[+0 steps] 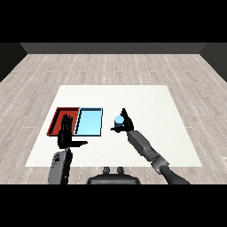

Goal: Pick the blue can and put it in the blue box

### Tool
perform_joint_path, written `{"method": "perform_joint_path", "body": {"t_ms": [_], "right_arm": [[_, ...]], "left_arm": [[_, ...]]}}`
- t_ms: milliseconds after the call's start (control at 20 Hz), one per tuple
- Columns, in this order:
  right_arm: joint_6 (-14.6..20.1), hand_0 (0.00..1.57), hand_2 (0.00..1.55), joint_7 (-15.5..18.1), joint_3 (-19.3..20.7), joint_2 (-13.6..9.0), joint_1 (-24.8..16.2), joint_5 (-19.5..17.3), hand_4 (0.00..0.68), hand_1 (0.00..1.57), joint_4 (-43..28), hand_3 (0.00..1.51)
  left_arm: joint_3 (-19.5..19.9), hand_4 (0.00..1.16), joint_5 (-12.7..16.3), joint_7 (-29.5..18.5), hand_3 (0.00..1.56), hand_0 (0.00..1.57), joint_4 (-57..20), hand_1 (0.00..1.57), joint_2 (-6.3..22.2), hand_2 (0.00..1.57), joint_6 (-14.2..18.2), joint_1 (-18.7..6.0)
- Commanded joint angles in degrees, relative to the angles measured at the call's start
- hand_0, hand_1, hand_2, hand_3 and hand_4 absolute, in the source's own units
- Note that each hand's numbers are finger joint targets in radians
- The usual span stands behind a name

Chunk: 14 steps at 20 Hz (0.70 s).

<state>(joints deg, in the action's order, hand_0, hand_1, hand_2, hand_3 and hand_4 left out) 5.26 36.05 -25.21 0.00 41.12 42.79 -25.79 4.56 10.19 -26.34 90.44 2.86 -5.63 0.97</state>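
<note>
Two shallow rectangular trays lie side by side on the white counter point(146, 102), a red tray point(56, 116) on the outside and a light blue tray point(90, 122) next to it; the small light blue cylindrical can point(119, 119) sits by the black right hand point(126, 124), whose fingers and thumb are still open beside it, so the hand is not yet grasping the can; whether the can is raised off the counter or resting on it I cannot tell; the can stands roughly upright, its pale top showing towards the view; the relation that matters is sideways: the blue tray lies just to the left of the can, near it but apart, with a strip of bare counter between; the right hand is to be the carrier and the nearer one to that strip; the black left hand point(66, 133) hangs over the near edge of the red tray, fingers straight and thumb out, released and holding nothing; the next move, I judge, is to close the right hand on the can, before a short carry leftward across the tray's near wall
</note>
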Motion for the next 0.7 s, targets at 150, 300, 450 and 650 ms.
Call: {"method": "perform_joint_path", "body": {"t_ms": [150,300,450,650], "right_arm": [[7.67,1.06,1.22,0.3,-3.56,0.0,0.52,2.87,0.177,1.06,-0.34,1.13],[7.46,1.55,1.48,-2.16,-3.37,0.0,4.94,2.75,0.647,1.55,6.05,1.45],[9.28,1.56,1.48,-1.72,-6.61,0.0,2.88,3.2,0.676,1.56,4.87,1.44],[12.29,1.55,1.49,-5.92,-4.73,0.0,2.66,-0.89,0.68,1.55,-0.99,1.44]], "left_arm": [[1.43,0.0,0.48,2.56,0.0,0.0,1.33,0.0,1.27,0.0,0.78,-1.94],[-1.91,0.0,-1.68,-1.9,0.0,0.0,0.87,0.0,-2.08,0.0,1.04,2.58],[1.33,0.0,2.43,2.82,0.0,0.0,2.75,0.0,1.01,0.0,-0.75,-0.5],[-3.01,0.0,-2.29,0.23,0.0,0.0,2.07,0.0,-2.18,0.0,1.48,1.25]]}}
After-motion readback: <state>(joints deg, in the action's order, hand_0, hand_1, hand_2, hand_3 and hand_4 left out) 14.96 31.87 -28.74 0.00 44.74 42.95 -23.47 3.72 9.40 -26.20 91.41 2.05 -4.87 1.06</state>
